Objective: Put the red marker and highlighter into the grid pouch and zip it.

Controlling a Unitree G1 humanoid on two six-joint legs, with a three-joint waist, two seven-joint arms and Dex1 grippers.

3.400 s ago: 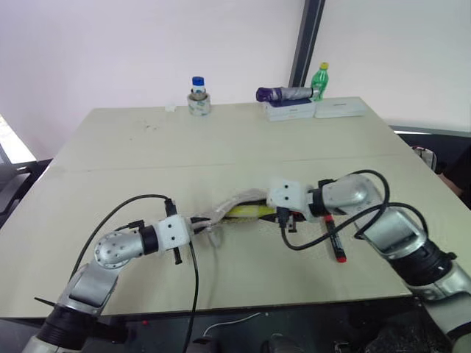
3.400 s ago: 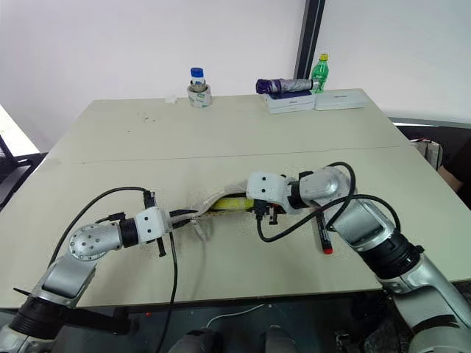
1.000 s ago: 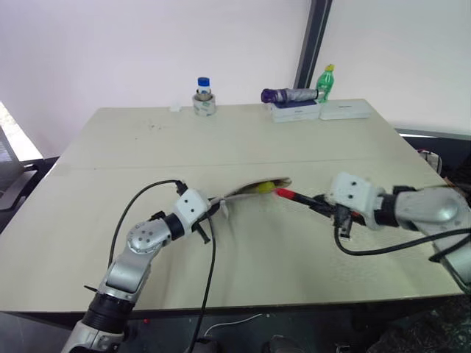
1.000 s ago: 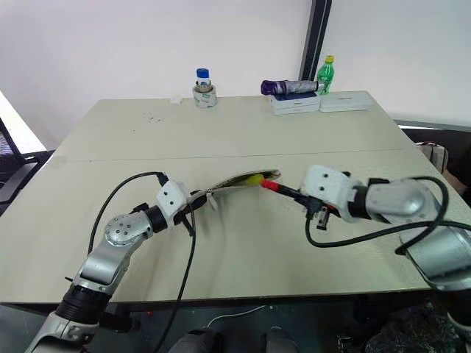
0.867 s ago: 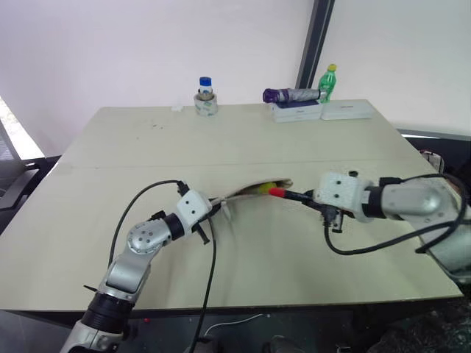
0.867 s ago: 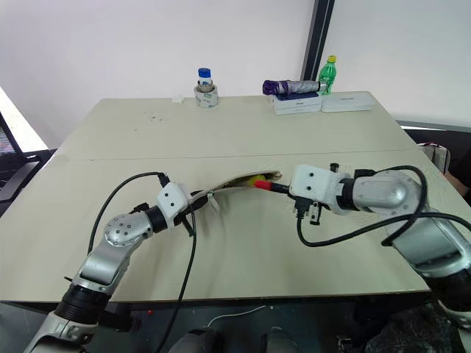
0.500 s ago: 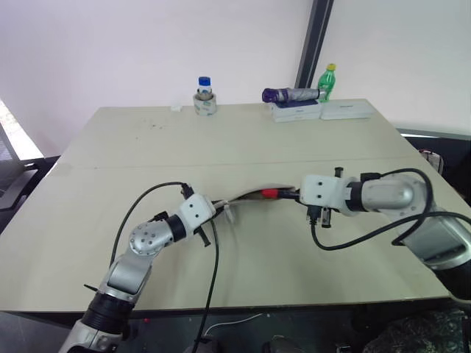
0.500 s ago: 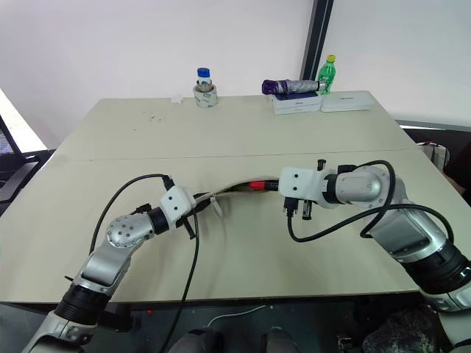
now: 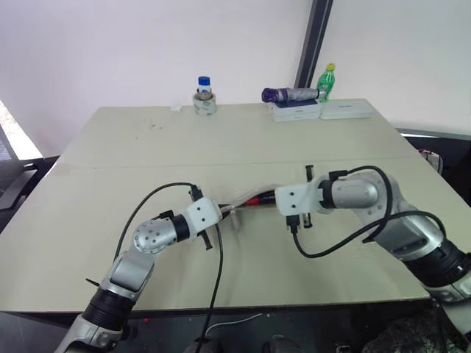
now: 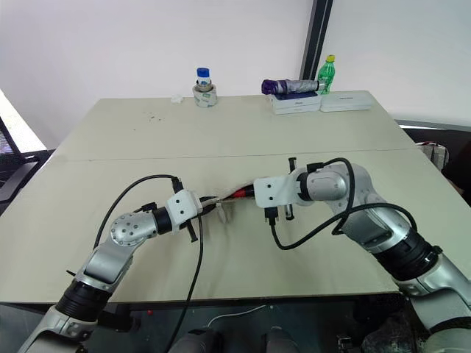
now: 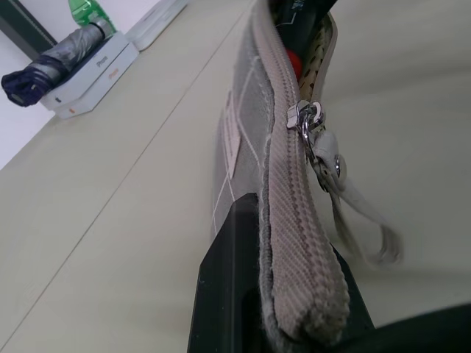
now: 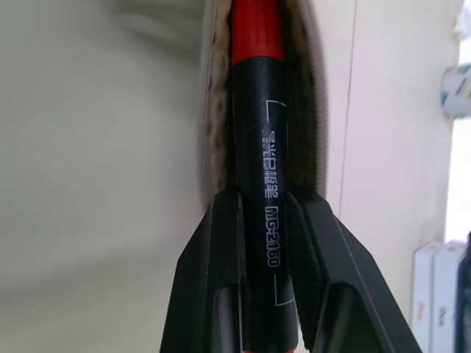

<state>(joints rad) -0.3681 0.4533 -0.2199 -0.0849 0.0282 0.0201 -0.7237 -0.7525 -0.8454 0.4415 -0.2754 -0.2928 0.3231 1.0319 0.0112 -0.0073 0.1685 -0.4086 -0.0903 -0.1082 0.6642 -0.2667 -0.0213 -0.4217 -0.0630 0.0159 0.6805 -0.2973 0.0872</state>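
The grid pouch [image 11: 237,140] is lifted off the table, its mouth facing my right arm. My left gripper [image 11: 294,257] is shut on the pouch's closed end, just behind the zip puller [image 11: 310,121]. My right gripper [image 12: 266,213] is shut on the black middle of the red marker [image 12: 263,169]. The marker's red end sits inside the pouch's open mouth [image 9: 246,199]. In the head views the two grippers [image 9: 219,215] [image 9: 278,199] face each other across the pouch. The highlighter is hidden.
At the far edge of the table [image 9: 147,162] stand a blue-capped bottle [image 9: 202,95], a folded purple umbrella [image 9: 287,94] on white boxes [image 9: 296,111] and a green bottle [image 9: 327,79]. Black cables loop down from both wrists towards the table's near edge.
My right gripper has moved left with the red marker and pushed its tip into the pouch's mouth. The yellow seen inside the pouch earlier no longer shows. The left gripper has hardly moved.
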